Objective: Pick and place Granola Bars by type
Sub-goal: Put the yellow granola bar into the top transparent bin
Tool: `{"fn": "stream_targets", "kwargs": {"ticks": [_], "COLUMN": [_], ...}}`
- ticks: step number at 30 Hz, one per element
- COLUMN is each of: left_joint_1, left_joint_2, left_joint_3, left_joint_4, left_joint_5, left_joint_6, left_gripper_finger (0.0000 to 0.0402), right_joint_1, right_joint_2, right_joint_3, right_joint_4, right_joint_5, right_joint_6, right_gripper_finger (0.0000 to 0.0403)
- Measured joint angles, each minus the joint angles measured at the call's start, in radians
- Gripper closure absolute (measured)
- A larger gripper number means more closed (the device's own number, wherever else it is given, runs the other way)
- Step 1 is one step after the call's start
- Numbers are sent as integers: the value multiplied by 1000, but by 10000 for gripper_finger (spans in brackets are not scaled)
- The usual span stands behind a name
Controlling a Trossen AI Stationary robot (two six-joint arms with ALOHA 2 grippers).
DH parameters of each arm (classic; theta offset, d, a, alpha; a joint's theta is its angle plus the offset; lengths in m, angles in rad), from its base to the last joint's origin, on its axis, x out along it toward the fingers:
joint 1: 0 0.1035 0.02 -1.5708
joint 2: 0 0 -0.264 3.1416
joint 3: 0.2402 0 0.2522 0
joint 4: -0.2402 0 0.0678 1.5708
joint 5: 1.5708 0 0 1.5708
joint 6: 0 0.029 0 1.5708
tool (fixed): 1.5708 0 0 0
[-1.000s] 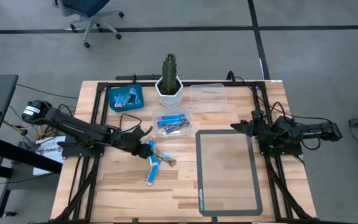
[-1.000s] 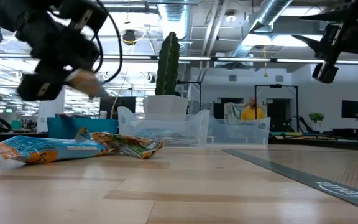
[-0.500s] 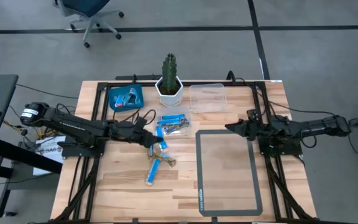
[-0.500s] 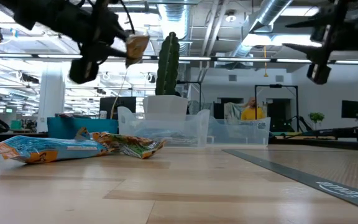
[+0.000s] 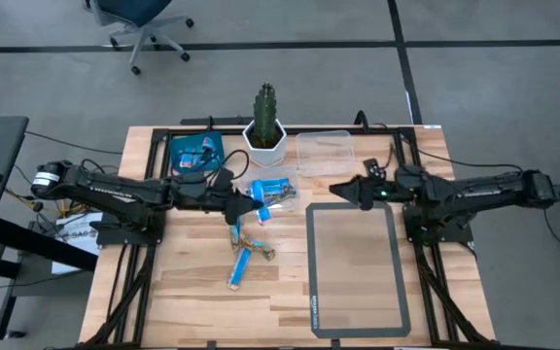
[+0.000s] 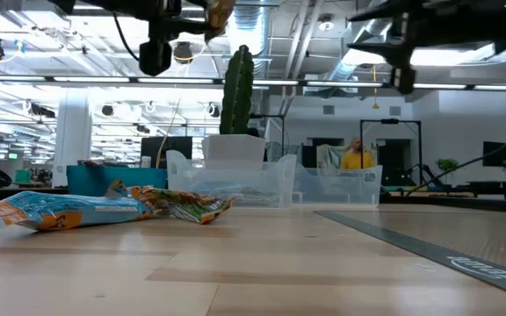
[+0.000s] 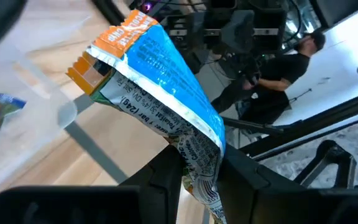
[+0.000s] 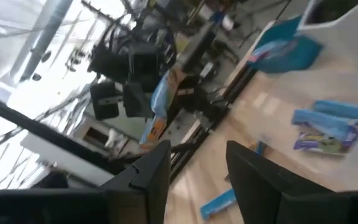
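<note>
We see grey floor (image 5: 513,58) | office chair (image 5: 139,24) | exposed ceiling ducts (image 6: 393,22) | strip lights.

Two arms, both matte black, slim segmented links with rounded joint housings. Left arm (image 5: 115,192): pale grey-white round cap at the outer end joint, loose black cables looping off the wrist section. Right arm (image 5: 474,190): same black build, chunky base block, small green indicator light near the wrist, thin black cable along the forearm. Left gripper (image 7: 194,177): two flat, black, angular fingers with squared edges, matte plastic look. Right gripper (image 8: 194,168): two matching dark fingers, broad and slab-like, smooth faces, no visible markings.
</note>
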Motion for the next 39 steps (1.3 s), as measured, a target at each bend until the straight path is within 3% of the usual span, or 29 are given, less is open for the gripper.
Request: {"fn": "stream_targets", "kwargs": {"ticks": [4, 10, 20, 30, 39], "left_joint_1": [0, 0, 9, 42, 45], "left_joint_2": [34, 146, 283, 313, 313], "left_joint_3": [26, 91, 221, 248, 248], "left_joint_4": [-2, 0, 0, 4, 22], "left_joint_5": [27, 81, 132, 167, 159], "left_joint_6": [11, 33, 128, 132, 168], "left_gripper_finger": [324, 336, 339, 339, 339], "right_joint_1": [-53, -78, -77, -75, -77], "right_joint_2": [113, 258, 452, 547, 551], "right_joint_3": [68, 172, 312, 414, 415], "right_joint_4": [42, 44, 45, 46, 41], "right_joint_5": [-113, -138, -240, -294, -285], "right_joint_6": [0, 0, -1, -19, -1], "right_gripper_finger": [230, 194, 184, 184, 184]}}
